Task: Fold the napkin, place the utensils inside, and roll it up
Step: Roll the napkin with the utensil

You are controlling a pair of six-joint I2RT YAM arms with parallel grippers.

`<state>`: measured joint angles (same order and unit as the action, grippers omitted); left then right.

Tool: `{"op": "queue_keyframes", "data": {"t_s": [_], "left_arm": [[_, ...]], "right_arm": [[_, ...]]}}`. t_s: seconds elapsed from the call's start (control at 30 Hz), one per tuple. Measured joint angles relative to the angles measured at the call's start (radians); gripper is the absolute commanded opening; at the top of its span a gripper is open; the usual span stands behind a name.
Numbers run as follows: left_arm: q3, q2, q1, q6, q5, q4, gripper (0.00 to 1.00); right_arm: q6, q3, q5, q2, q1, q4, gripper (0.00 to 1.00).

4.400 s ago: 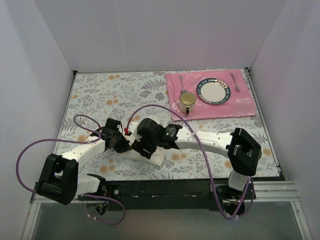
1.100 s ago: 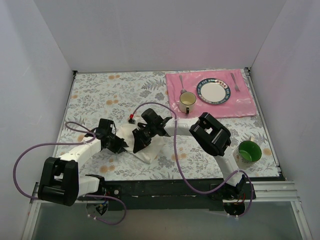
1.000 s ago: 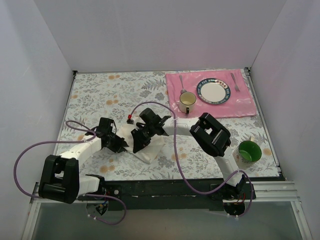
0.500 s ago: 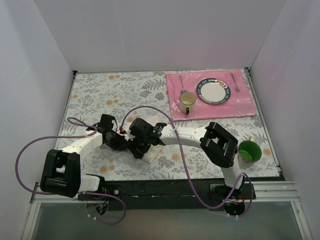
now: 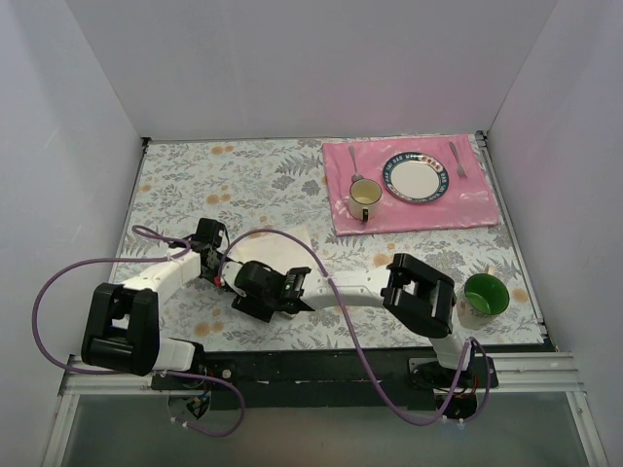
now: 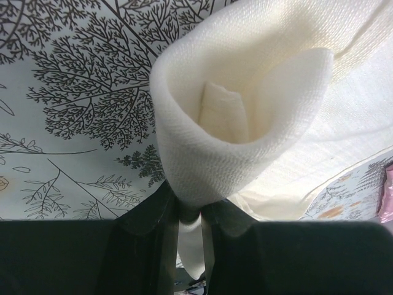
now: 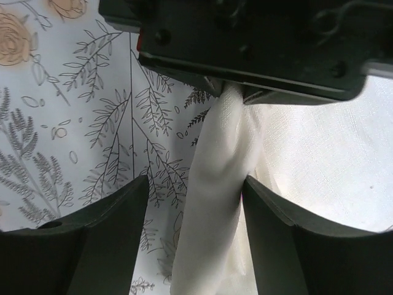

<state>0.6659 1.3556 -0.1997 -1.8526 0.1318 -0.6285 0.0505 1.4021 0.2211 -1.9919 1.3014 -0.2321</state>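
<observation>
The off-white napkin (image 5: 280, 249) lies partly spread on the flowered tablecloth, left of centre. In the left wrist view its corner curls into an open cone (image 6: 245, 104). My left gripper (image 5: 222, 274) (image 6: 190, 215) is shut on the napkin's edge below that cone. My right gripper (image 5: 249, 292) (image 7: 195, 209) is open, its fingers either side of a twisted strand of the napkin (image 7: 215, 203) that hangs from the left gripper's body (image 7: 258, 43). The strand touches the right finger (image 7: 276, 221). The knife is not in view.
A pink placemat (image 5: 467, 209) at the back right carries a plate (image 5: 417, 180), a yellow mug (image 5: 364, 197), a spoon (image 5: 355, 161) and a fork (image 5: 457, 159). A green cup (image 5: 484, 293) stands at the right, beside my right arm's elbow (image 5: 421, 292).
My right gripper has moved left and nearer the front edge, to just beside the left gripper. The left gripper has barely moved. The napkin has gone from a bundle to partly spread behind them.
</observation>
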Motion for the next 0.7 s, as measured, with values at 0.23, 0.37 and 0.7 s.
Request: {"op": "queue_keyframes", "data": {"t_s": [0.23,0.37,0.7], "left_arm": [[0.009,0.008,0.001,-0.005,0.006,-0.02,0.0],[0.011,0.01,0.014,-0.007,0.016,-0.032,0.0],[0.01,-0.01,0.012,-0.014,0.0,-0.055,0.0]], "right_arm": [[0.053,0.023,0.121,-0.069,0.025,0.053,0.67],[0.058,0.04,0.18,-0.087,0.032,0.061,0.52],[0.008,-0.015,0.161,-0.078,0.018,0.14,0.06]]}}
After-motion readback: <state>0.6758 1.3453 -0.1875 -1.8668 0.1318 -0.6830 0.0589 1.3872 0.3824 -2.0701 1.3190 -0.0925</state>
